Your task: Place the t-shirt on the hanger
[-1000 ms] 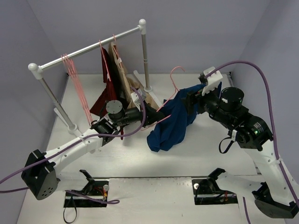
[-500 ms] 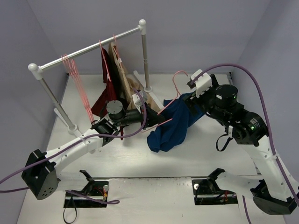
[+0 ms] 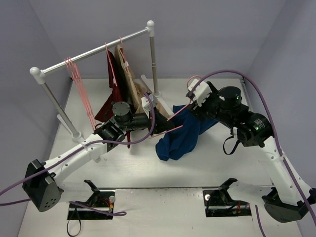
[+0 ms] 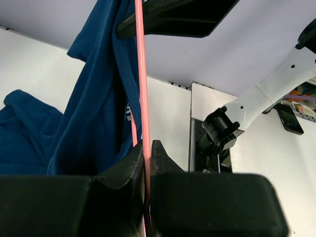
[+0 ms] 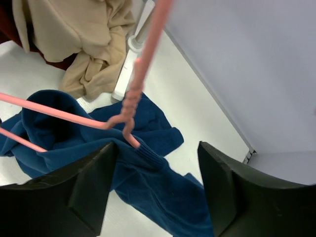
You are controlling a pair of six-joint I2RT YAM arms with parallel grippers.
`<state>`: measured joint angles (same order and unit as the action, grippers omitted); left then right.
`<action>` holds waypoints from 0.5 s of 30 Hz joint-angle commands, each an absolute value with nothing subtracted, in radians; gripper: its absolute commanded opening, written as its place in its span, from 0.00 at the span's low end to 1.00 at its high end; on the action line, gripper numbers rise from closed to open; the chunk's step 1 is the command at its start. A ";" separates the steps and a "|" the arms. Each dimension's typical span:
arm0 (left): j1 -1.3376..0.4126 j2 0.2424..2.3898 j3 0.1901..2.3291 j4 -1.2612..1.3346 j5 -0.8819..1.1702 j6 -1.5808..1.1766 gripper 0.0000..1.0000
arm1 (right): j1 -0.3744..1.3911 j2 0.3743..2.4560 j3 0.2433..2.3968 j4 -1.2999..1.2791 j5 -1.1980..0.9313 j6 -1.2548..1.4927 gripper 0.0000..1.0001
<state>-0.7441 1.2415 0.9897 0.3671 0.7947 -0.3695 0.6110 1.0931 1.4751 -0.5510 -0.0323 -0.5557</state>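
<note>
The navy t-shirt [image 3: 178,134] is draped partly over the pink hanger [image 3: 176,114] and trails onto the table. My left gripper [image 3: 160,127] is shut on the hanger's wire; in the left wrist view the wire [image 4: 140,74] runs up from between the closed jaws [image 4: 146,148] beside the t-shirt [image 4: 91,118]. My right gripper [image 3: 194,107] is open, just above the shirt near the hanger's hook. In the right wrist view its open fingers [image 5: 157,148] straddle the shirt's ribbed collar [image 5: 153,158], just below the hanger's twisted neck [image 5: 131,101], holding nothing.
A clothes rack [image 3: 94,52] stands at the back left with several spare pink hangers [image 3: 79,84], a dark red garment [image 3: 111,96] and a tan garment [image 3: 129,84]. The tan garment [image 5: 84,34] and the rack's post foot [image 5: 129,59] lie just beyond the shirt.
My right arm has swung left toward the hanger's hook. The shirt's raised right part has sunk lower. The left gripper has kept its hold on the hanger.
</note>
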 commanded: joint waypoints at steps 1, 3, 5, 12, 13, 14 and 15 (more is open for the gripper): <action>-0.729 1.193 1.101 0.395 0.861 -0.297 0.00 | 0.602 1.100 1.458 -0.532 -0.099 -0.602 0.56; -0.718 1.193 1.121 0.346 0.871 -0.275 0.00 | 0.601 1.100 1.448 -0.539 -0.105 -0.607 0.45; -0.706 1.193 1.137 0.311 0.865 -0.241 0.00 | 0.601 1.093 1.441 -0.549 -0.108 -0.615 0.34; -0.703 1.229 1.284 0.026 0.727 -0.128 0.00 | 0.603 1.052 1.447 -0.561 -0.099 -0.654 0.00; -0.703 1.235 1.304 -0.003 0.702 -0.124 0.00 | 0.603 1.048 1.449 -0.561 -0.097 -0.657 0.00; -0.703 1.239 1.322 -0.046 0.671 -0.126 0.03 | 0.603 1.043 1.450 -0.561 -0.089 -0.662 0.00; -0.703 1.247 1.355 -0.083 0.622 -0.138 0.11 | 0.603 1.036 1.451 -0.562 -0.077 -0.667 0.00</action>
